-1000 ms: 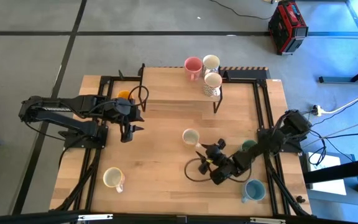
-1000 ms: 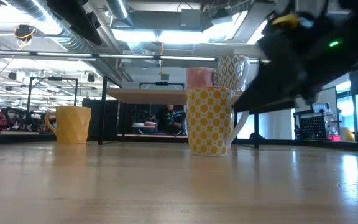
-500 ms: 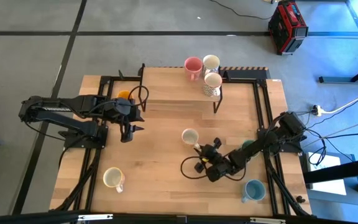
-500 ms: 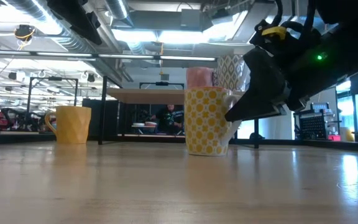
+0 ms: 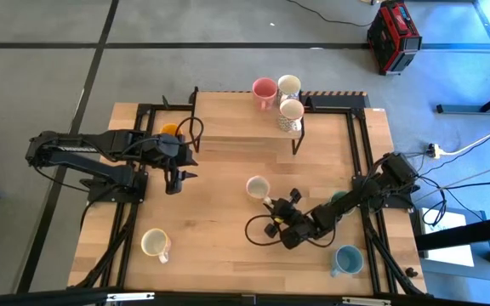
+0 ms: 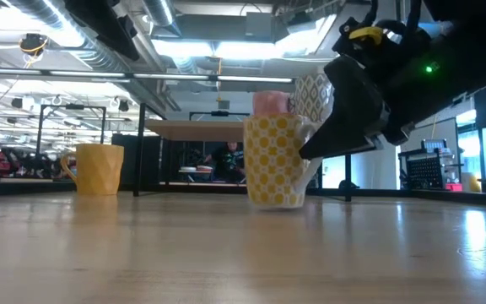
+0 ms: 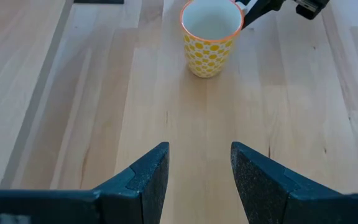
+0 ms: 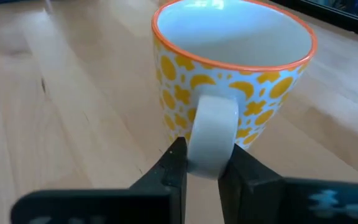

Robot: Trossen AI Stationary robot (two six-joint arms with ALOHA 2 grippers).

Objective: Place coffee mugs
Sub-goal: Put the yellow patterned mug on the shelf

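The left gripper [image 5: 179,177] hovers over bare table [image 5: 219,238], fingers [image 7: 146,180] parted and empty; the yellow-dotted mug [image 5: 259,188] stands well ahead of them. The right gripper [image 5: 272,207] clamps both fingers [image 8: 174,163] on that mug's white handle [image 8: 211,132]. In the low view its body partly hides the handle and the mug tilts slightly.

the green mug [image 5: 340,198] is being mostly covered by the right arm in the high view. the pink mug [image 6: 268,104] is being partly blocked by the yellow-dotted mug [image 6: 275,160] in the low view, whose handle is being partly hidden behind the right gripper [image 6: 315,152].
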